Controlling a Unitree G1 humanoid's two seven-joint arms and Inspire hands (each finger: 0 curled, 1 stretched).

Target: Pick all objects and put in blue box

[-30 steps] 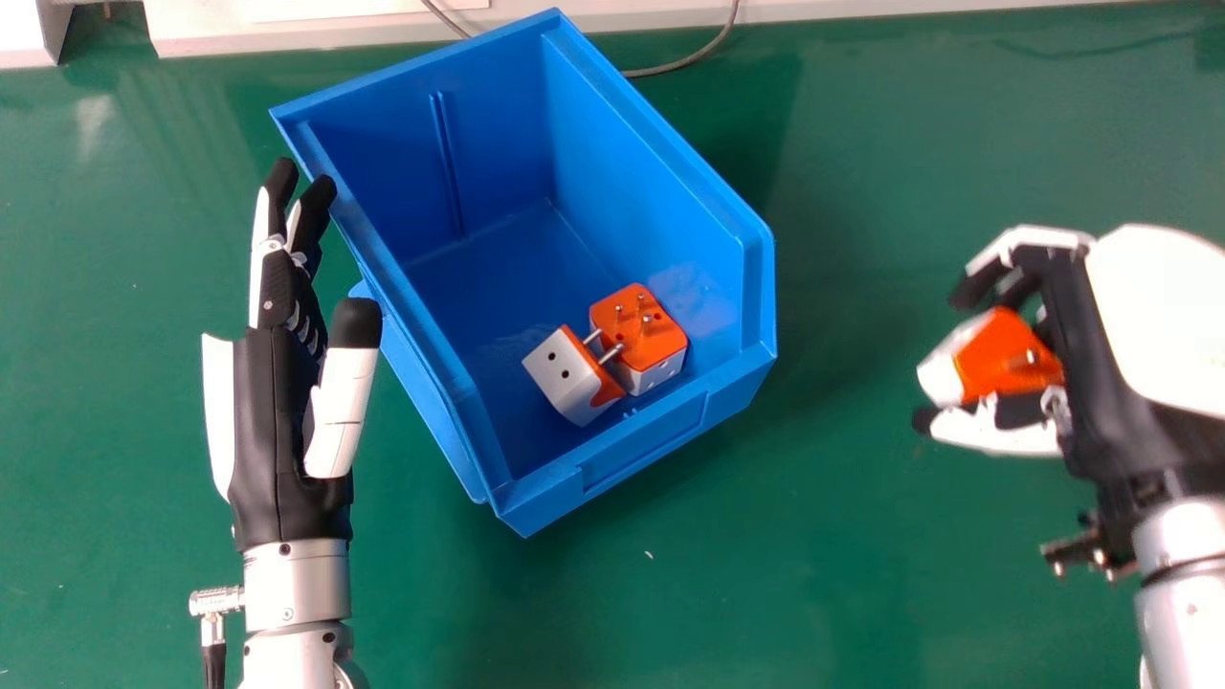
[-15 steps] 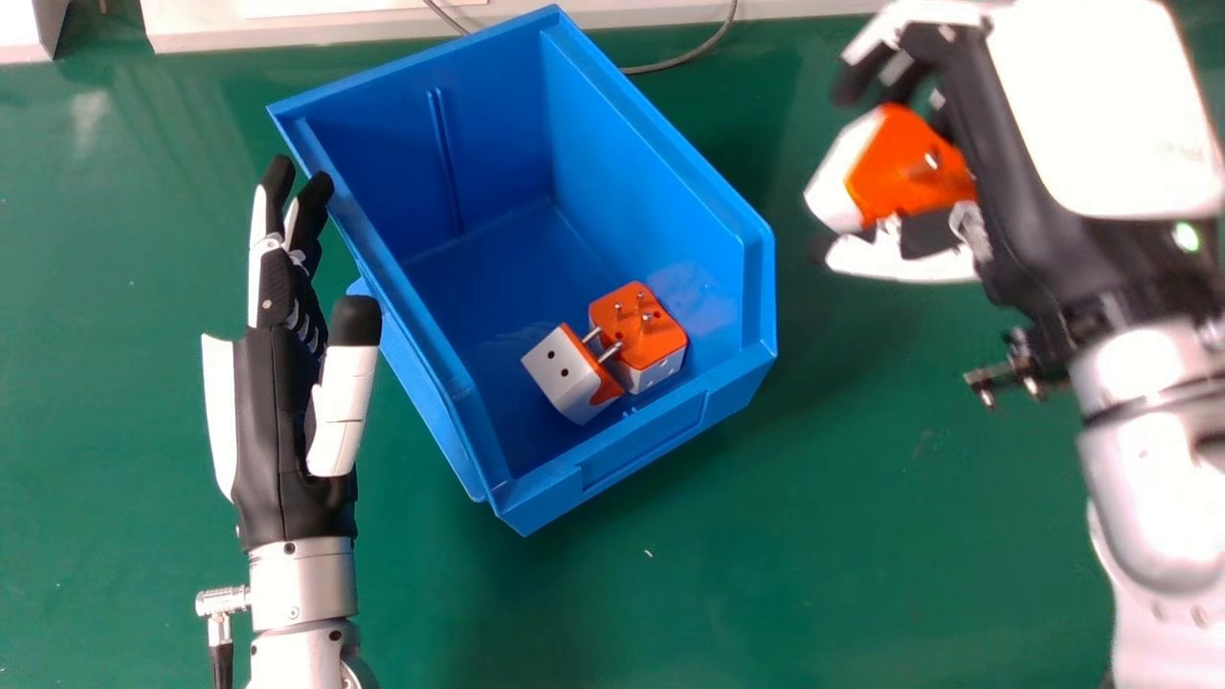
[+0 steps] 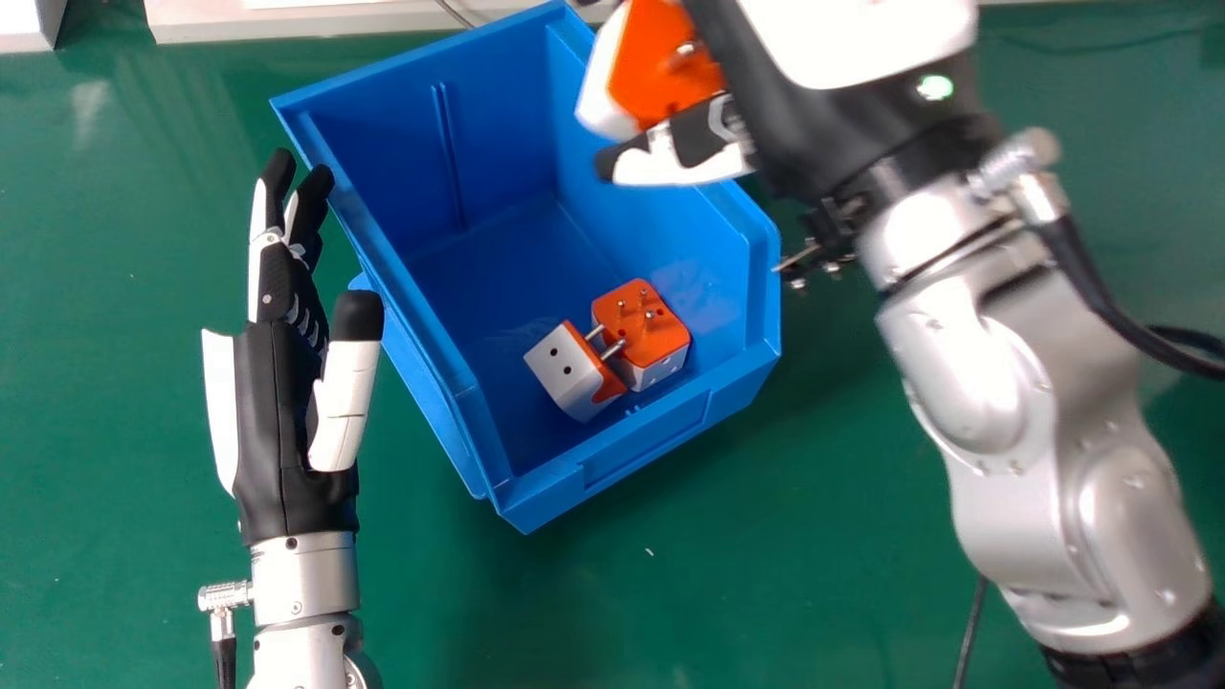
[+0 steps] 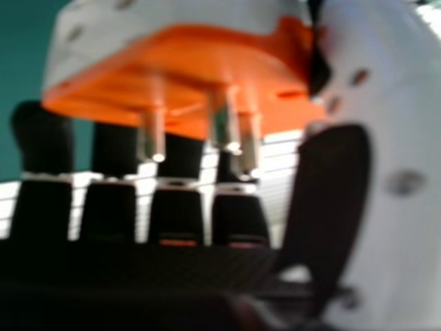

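Had the plug (image 3: 660, 67) pinched between the thumb and fingers of the right hand (image 3: 794, 124), above the right wall of the box (image 3: 641, 445), toward its far end. Saw the tipped plug (image 3: 574, 371) touching the upturned plug (image 3: 651, 335) inside, by the near wall. Rested the left hand (image 3: 278, 421) straight-fingered beside the box. Judged the held plug light, stiff and smooth, apt to slip from a loose pinch; best gripped by the flat body sides, clear of the prongs (image 4: 223, 124).
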